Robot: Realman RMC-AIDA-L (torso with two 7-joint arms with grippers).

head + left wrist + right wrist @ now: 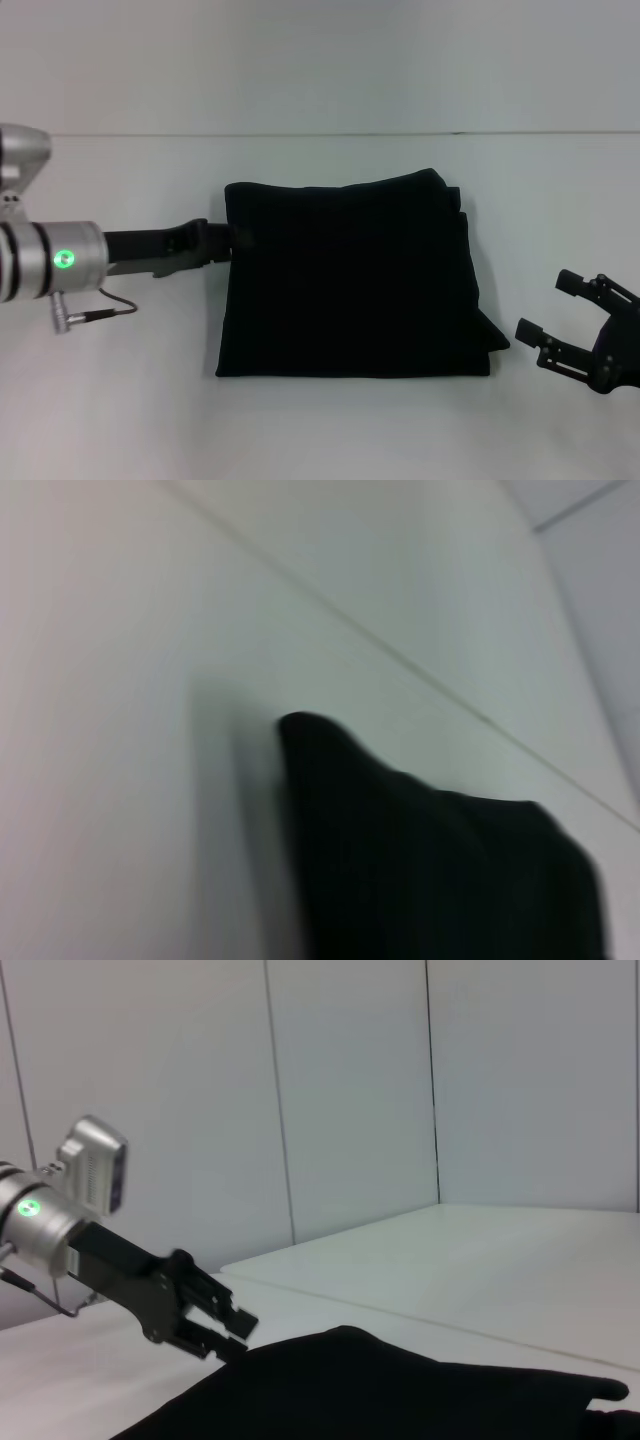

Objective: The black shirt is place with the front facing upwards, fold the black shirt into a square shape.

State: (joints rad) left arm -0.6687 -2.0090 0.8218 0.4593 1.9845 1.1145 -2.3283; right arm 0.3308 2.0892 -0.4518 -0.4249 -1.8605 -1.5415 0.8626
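Black shirt (352, 280): folded into a roughly square, layered block, lying flat at the middle of the white desk (330, 430). No lettering or label visible; only plain black cloth shows. Layered edges stand slightly stepped along its right side, with one corner poking out at the lower right. In the left wrist view (440, 870) a rounded corner of the cloth rises against the desk surface; in the right wrist view (400, 1390) it reads as a low dark mound.

Left pincer (238, 240): reaches in from the left on a horizontal arm, its tips at the shirt's upper left edge, touching or just overlapping the cloth. The right wrist view (235, 1335) shows two fingers a little apart at the edge of the fabric; whether cloth lies between them cannot be told.

Right pincer (548, 310): near the lower right of the desk, apart from the shirt's protruding corner, fingers spread and released, nothing in them

Containers: not seen
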